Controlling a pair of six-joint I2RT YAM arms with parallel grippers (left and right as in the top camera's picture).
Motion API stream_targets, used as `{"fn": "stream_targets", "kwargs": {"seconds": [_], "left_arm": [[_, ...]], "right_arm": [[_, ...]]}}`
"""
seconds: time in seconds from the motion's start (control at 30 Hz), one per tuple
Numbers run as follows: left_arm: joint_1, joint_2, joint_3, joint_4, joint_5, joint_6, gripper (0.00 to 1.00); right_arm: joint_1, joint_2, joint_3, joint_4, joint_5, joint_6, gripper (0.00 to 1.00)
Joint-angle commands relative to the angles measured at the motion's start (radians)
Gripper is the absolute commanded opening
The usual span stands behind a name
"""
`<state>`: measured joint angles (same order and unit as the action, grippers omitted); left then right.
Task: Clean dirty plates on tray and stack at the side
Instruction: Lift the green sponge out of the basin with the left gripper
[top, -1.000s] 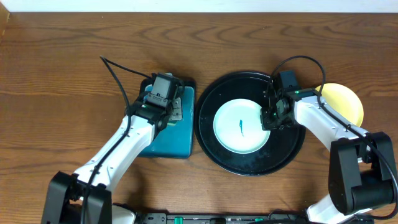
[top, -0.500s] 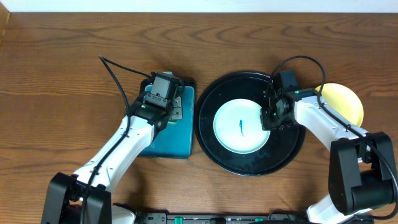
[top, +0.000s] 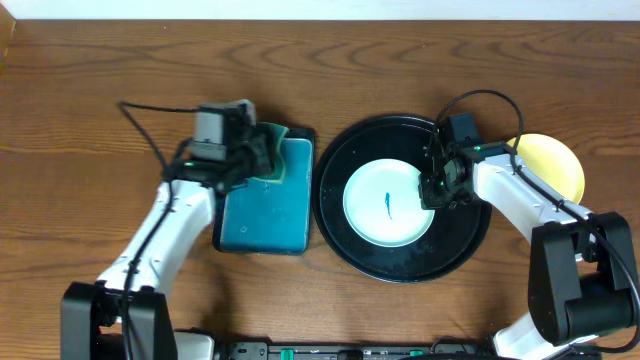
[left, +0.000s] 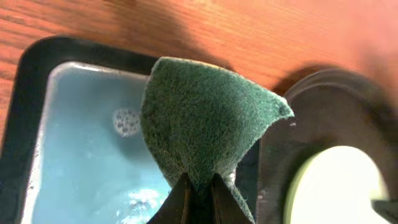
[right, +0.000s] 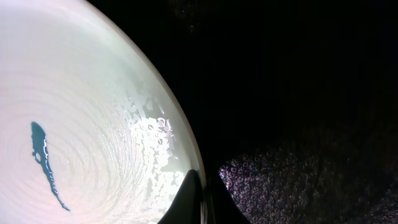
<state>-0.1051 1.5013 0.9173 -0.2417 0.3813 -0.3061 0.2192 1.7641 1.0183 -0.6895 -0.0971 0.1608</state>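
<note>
A pale mint-white plate (top: 370, 222) with a dark blue-green smear (top: 388, 203) lies in the middle of the round black tray (top: 458, 243). My right gripper (top: 434, 188) is shut on this plate's right rim; in the right wrist view the fingertips (right: 202, 186) pinch the plate (right: 81, 93) at its edge, with the smear (right: 46, 163) to the left. A pale yellow plate (top: 555, 165) rests on the table right of the tray. My left gripper (top: 258, 155) is shut on a green scouring sponge (top: 276, 163), and the sponge (left: 205, 118) hangs out ahead of the left gripper (left: 199, 190).
A rectangular black tray with a teal wet inside (top: 255, 215) sits left of the round tray, almost touching it. In the left wrist view its soapy teal floor (left: 81, 162) lies under the sponge. Wooden table (top: 100, 90) stretches behind and to the left.
My left arm has swung left and raised the sponge off the teal tray, holding it over the tray's far right corner. The right gripper and plate have not moved.
</note>
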Motion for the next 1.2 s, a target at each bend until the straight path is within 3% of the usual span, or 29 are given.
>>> {"fn": "stream_targets", "kwargs": {"seconds": [0.0, 0.03, 0.1, 0.27, 1.17], "left_arm": [[0.087, -0.027, -0.019, 0.021, 0.364, 0.105, 0.07], [0.129, -0.027, -0.019, 0.020, 0.486, 0.146, 0.07], [0.171, -0.027, -0.019, 0.020, 0.595, 0.183, 0.07], [0.251, -0.027, -0.019, 0.019, 0.773, 0.239, 0.08], [0.268, -0.027, -0.019, 0.020, 0.790, 0.239, 0.07]], "right_arm": [[0.004, -0.011, -0.013, -0.002, 0.014, 0.010, 0.01], [0.004, -0.011, -0.013, -0.002, 0.014, 0.010, 0.01], [0.005, -0.011, -0.013, -0.001, 0.014, 0.010, 0.01], [0.005, -0.011, -0.013, -0.001, 0.015, 0.010, 0.01], [0.005, -0.011, -0.013, 0.000, 0.018, 0.010, 0.01]]}}
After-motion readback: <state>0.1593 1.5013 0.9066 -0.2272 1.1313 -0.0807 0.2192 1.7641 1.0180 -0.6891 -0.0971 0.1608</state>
